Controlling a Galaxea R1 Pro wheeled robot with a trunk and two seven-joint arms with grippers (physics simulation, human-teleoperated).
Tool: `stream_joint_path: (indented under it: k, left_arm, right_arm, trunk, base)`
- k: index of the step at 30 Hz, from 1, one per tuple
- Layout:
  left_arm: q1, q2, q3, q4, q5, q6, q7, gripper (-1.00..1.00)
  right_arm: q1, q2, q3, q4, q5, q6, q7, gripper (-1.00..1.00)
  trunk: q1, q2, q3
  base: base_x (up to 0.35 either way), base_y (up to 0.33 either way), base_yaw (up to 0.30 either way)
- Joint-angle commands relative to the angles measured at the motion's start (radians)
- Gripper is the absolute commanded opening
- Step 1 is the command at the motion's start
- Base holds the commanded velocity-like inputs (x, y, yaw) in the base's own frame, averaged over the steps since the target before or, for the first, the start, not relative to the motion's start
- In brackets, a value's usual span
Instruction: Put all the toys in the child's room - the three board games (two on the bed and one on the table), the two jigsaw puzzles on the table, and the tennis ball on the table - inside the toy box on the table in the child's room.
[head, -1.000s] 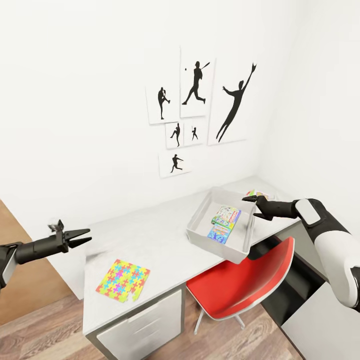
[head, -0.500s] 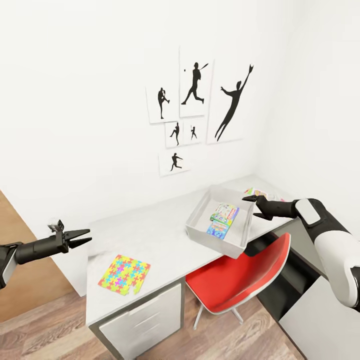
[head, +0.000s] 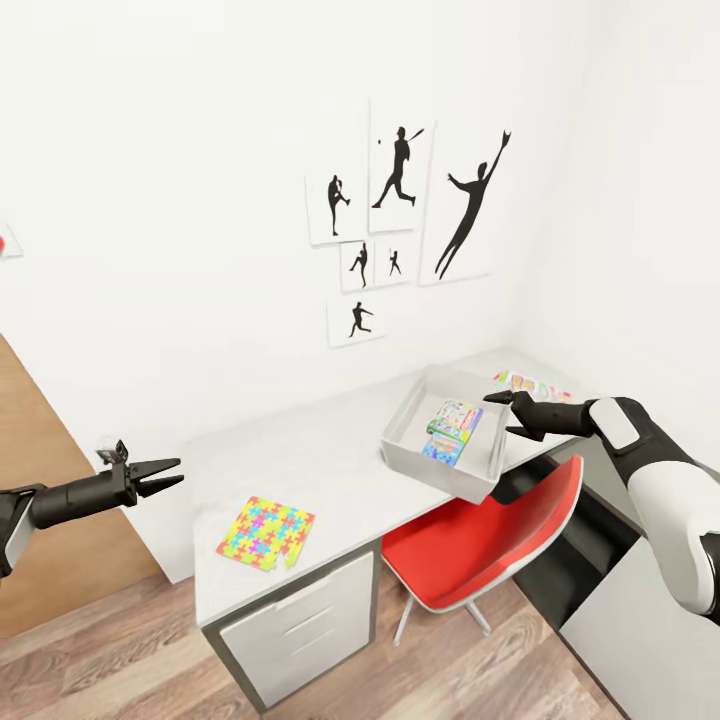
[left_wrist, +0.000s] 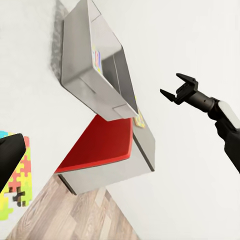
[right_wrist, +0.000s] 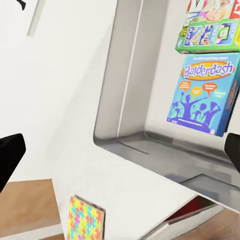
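- The whole head view has shifted since a second ago, so the camera turned; both arms keep their pose.
- Left gripper and right gripper both gape, empty.
- A jigsaw puzzle lies flat on the table, right of the left fingers, nearer that arm.
- The toy box holds a box reading "Balderdash".

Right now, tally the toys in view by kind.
Games, in the box: 2
Puzzle, on the table: 1
Flat colourful item behind the box, kind unclear: 1
Total: 4
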Motion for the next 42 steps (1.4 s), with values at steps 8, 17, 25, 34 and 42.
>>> stream_joint_path:
  k: [8,17,25,34,42]
  left_arm:
    - [0.005,-0.022,-0.017,0.008,-0.014,-0.003,-0.011,1.00]
    - [0.011,-0.041,-0.025,0.008,-0.029,-0.036,-0.011,1.00]
    - [0.011,-0.043,-0.025,0.008,-0.032,-0.046,-0.009,1.00]
    - [0.013,-0.041,-0.023,0.008,-0.032,-0.048,-0.011,1.00]
    - [0.013,-0.041,-0.024,0.008,-0.032,-0.048,-0.011,1.00]
  right_arm:
    - [0.022,0.023,0.001,0.010,0.014,0.027,0.030,1.00]
    - [0.073,0.069,0.002,0.009,0.015,0.069,0.071,1.00]
    - [0.096,0.094,0.002,0.007,0.015,0.072,0.072,1.00]
    - [0.097,0.095,0.001,0.007,0.015,0.075,0.072,1.00]
    - [0.097,0.090,-0.002,0.008,0.015,0.076,0.072,1.00]
  trunk:
    - [0.001,-0.002,-0.002]
    - [0.001,-0.002,-0.002]
    - [0.001,-0.002,-0.002]
    - [0.001,-0.002,-0.002]
    - [0.001,-0.002,-0.002]
  base:
    - [0.055,0.007,0.000]
    - [0.198,0.000,0.000]
    - [0.146,0.067,0.000]
    - [0.017,0.066,0.000]
    - [0.001,0.004,0.000]
